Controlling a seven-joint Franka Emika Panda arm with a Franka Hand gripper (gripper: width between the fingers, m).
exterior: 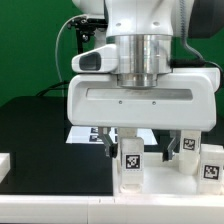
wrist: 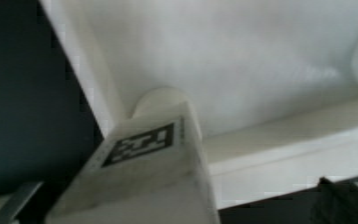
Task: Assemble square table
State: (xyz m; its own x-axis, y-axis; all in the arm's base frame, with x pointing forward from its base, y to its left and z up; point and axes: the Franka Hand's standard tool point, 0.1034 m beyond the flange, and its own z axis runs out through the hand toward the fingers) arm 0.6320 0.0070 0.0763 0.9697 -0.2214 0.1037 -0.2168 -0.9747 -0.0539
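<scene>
The white square tabletop (exterior: 160, 187) lies at the front of the exterior view, and its rimmed inner face fills the wrist view (wrist: 247, 70). A white block leg (exterior: 131, 165) with a black-and-white tag stands upright on it; it also shows in the wrist view (wrist: 144, 160). My gripper (exterior: 131, 142) hangs straight over this leg with a finger on each side. In the wrist view the gripper (wrist: 185, 208) is open: a clear gap shows between the leg and the fingertip (wrist: 348, 200) on one side. Two more tagged legs (exterior: 187, 146) (exterior: 211, 164) stand at the exterior view's right.
The marker board (exterior: 88, 135) lies on the black table behind the gripper. A white part (exterior: 4, 166) sits at the exterior view's left edge. A green wall stands at the back.
</scene>
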